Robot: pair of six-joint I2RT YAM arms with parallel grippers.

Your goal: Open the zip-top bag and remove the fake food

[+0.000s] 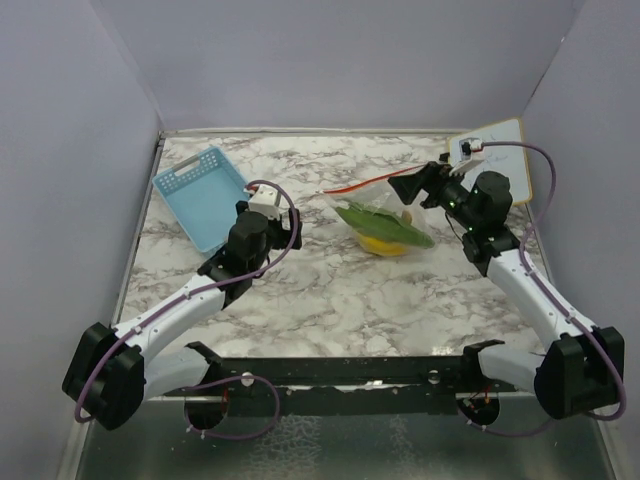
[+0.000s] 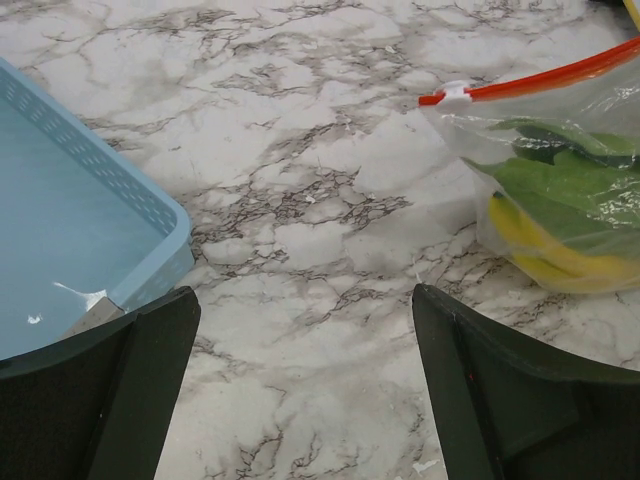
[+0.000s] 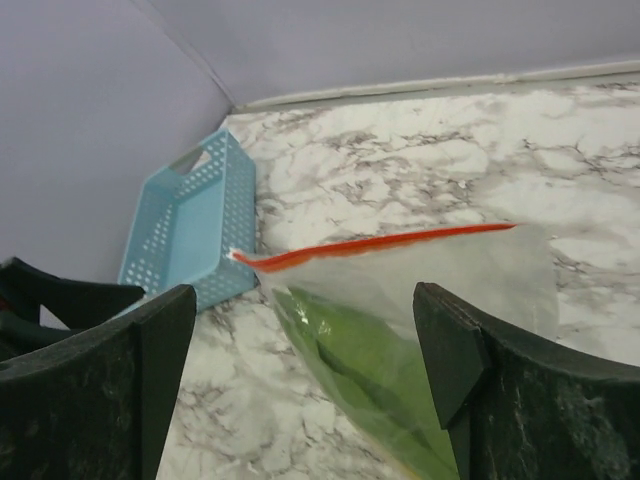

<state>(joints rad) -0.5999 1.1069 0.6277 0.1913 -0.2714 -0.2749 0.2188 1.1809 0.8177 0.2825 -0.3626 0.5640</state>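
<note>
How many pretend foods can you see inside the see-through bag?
2 in the bag: a green leafy piece on top, a yellow piece beneath it. More may be hidden.

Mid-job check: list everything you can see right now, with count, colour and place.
zip-top bag: 1, clear with orange-red zip strip, lying right of table centre
fake food: 2 pieces visible, green leafy piece and yellow piece, inside the bag
basket: 1, light blue, far left of table
card: 1, white, far right corner
table: 1, grey-veined white marble
left gripper: 1, black, open, between basket and bag
right gripper: 1, black, open, at the bag's right end
</note>
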